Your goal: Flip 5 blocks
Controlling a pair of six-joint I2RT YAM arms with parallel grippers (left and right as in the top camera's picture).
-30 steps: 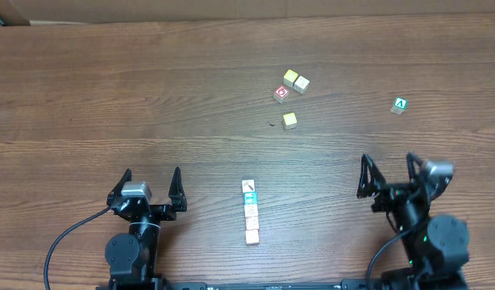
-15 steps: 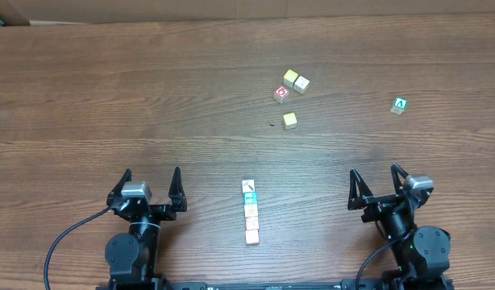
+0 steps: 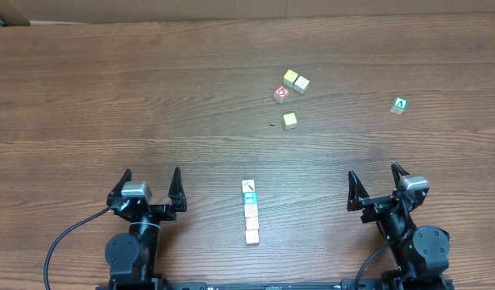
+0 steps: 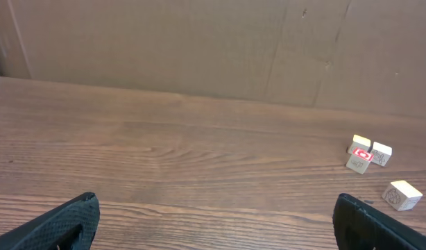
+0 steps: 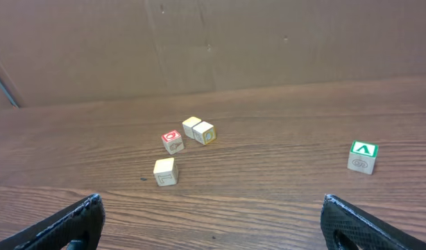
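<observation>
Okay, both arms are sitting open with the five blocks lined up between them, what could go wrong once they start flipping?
1. The blocks sit in a tight column, seemingly touching, so fingers closing on one may knock its neighbours askew.
2. The left gripper and right gripper, both open, flank that column; reaching in together, they might collide.
3. The red-faced cube farther back resembles them and could be grabbed by mistake.

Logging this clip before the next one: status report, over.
Left gripper open, right gripper open, both empty. Row of five small wooden letter cubes untouched between them. Nothing blocking it.
</observation>
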